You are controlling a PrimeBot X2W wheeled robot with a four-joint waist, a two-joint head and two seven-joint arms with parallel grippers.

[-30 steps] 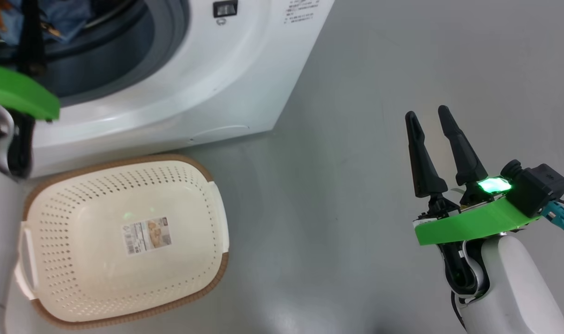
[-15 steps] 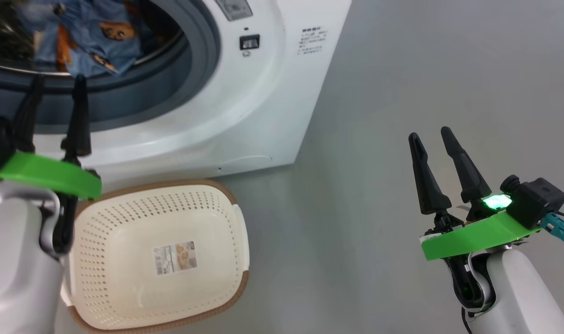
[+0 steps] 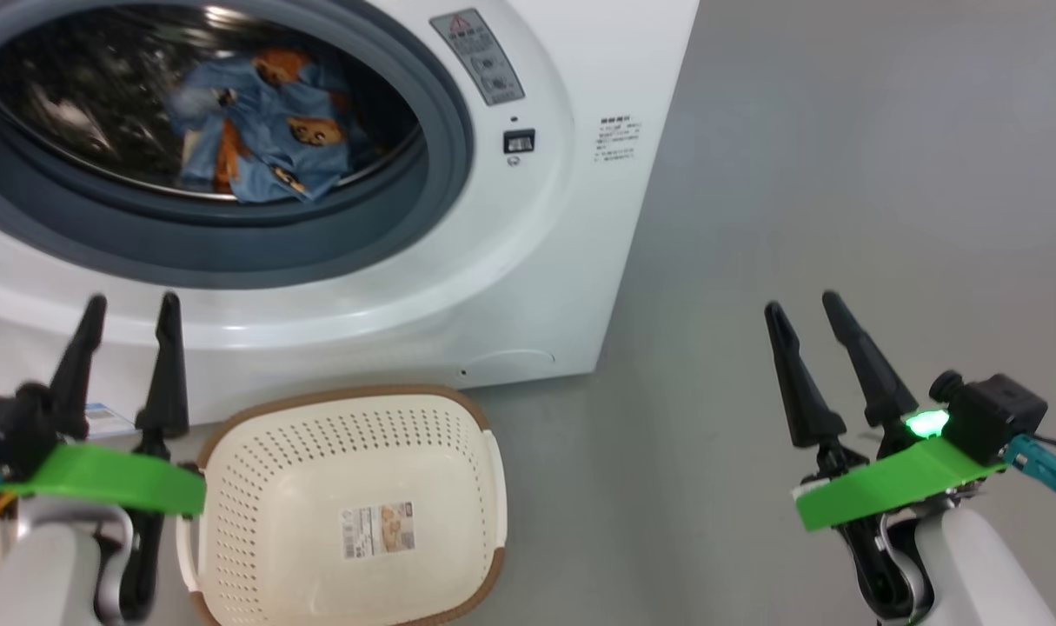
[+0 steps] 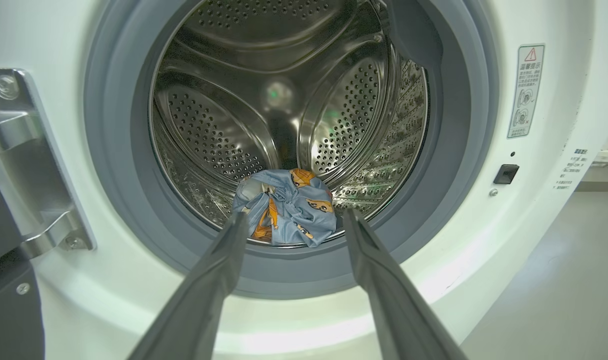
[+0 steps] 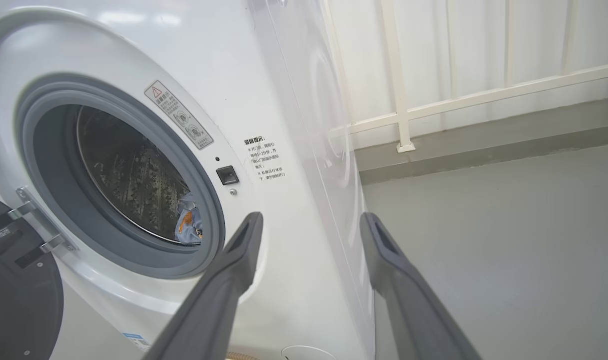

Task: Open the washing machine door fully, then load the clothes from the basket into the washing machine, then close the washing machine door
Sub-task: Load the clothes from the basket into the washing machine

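The head camera has tilted up over the last second, so more of the mouth of the washing machine (image 3: 528, 287) is now in its view. That shift is the camera's, not the machine's. The real change is the left pincer (image 3: 134, 300). A second ago its fingers reached into the opening, and now it has drawn back out, standing before the lower front panel just beside the basket (image 3: 258, 522). Its fingers are spread apart and hold nothing. The right pincer (image 3: 801, 302) has kept its place over the bare floor (image 3: 840, 174) well to the right, also spread wide and empty. The clothes (image 3: 258, 139) lie bundled in the steel drum (image 4: 223, 135), at its front lip just behind the grey gasket (image 3: 441, 165). The basket shows only its paper label (image 3: 377, 530). Loading therefore looks finished, and closing is what remains. The washing machine door (image 5: 28, 295) hangs open on its hinge at the left of the opening. The bundle sits close to the gasket, so fabric could catch when the door swings shut.
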